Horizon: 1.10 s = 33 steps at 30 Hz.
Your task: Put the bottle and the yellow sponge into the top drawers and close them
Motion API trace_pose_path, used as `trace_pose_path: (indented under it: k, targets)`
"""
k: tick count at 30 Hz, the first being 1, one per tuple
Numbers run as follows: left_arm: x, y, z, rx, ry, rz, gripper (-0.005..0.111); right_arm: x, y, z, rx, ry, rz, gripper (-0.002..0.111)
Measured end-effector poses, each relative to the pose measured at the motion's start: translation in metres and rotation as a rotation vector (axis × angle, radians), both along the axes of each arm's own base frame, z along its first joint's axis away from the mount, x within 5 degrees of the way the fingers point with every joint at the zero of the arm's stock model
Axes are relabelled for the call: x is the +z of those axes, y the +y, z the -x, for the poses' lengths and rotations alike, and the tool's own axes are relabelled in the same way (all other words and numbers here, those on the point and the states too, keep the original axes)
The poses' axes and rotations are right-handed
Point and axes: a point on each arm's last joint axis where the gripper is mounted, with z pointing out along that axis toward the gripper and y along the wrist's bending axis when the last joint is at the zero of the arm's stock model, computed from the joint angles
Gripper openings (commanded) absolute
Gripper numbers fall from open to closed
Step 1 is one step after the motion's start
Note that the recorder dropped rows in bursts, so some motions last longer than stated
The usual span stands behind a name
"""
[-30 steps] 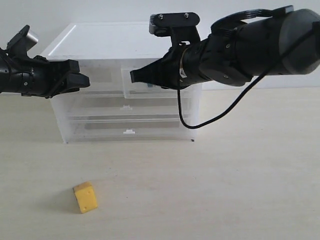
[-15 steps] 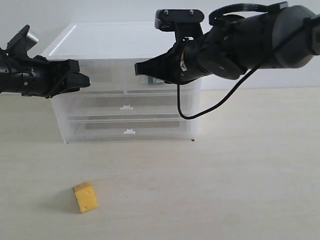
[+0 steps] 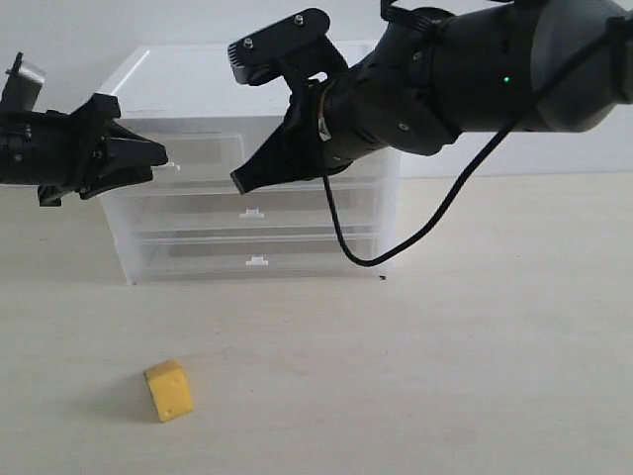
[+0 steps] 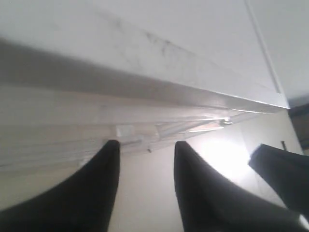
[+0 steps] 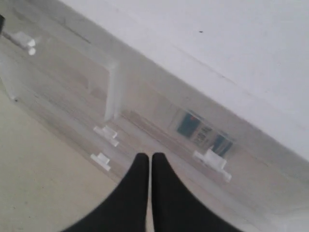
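The yellow sponge (image 3: 169,390) lies alone on the table in front of the drawer unit (image 3: 188,259). Through the closed right top drawer's front (image 5: 159,112), the bottle (image 5: 203,131) shows as a blue-teal label behind the white tab handle (image 5: 211,158); the exterior view hides it behind my right arm. My right gripper (image 3: 242,181) (image 5: 147,157) is shut and empty, hovering before the unit's middle. My left gripper (image 3: 148,156) (image 4: 145,147) is open, its fingertips just short of the left top drawer's (image 3: 203,148) tab handle (image 3: 173,166) (image 4: 124,131).
Two wider drawers sit below, each with a white tab (image 3: 252,212) (image 3: 256,261). The unit's flat lid (image 3: 198,84) is bare. A black cable (image 3: 415,237) loops down from my right arm beside the unit. Pale tabletop (image 3: 445,376) stretches to the right of the sponge.
My right gripper pushed the right top drawer shut, then drifted slightly left across the unit's front. My left gripper edged back from the left top drawer's handle. The sponge stayed put.
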Motion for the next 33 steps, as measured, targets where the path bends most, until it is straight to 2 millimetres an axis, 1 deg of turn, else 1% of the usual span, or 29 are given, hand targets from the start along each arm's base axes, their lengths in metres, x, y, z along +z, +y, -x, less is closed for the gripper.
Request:
trace_pose_path:
  k: [2,4,9,13,19,26,33]
  targets:
    - [0.003,0.003,0.002,-0.020,0.008,0.058,0.035,0.000,-0.003,0.001,-0.010,0.007,0.033,0.000]
    - [0.001,0.005,0.002,-0.041,0.023,0.114,0.035,-0.002,-0.005,0.001,-0.020,0.016,0.056,0.000]
    - [-0.015,0.004,0.000,-0.086,0.079,0.188,0.035,-0.002,-0.006,0.001,-0.019,0.011,0.077,0.000]
    - [-0.027,0.002,-0.002,-0.111,0.113,0.219,0.035,-0.001,-0.007,-0.001,-0.003,-0.027,0.119,0.000]
    - [-0.037,0.001,-0.005,-0.112,0.137,0.300,0.035,0.002,-0.006,-0.003,-0.031,-0.042,0.060,0.000]
    - [-0.046,0.002,-0.016,-0.096,0.139,0.331,0.035,0.000,-0.005,-0.004,-0.042,-0.040,0.047,0.000]
    - [-0.047,0.003,-0.028,-0.111,0.119,0.342,0.035,-0.013,-0.002,-0.008,-0.032,-0.036,0.082,0.000]
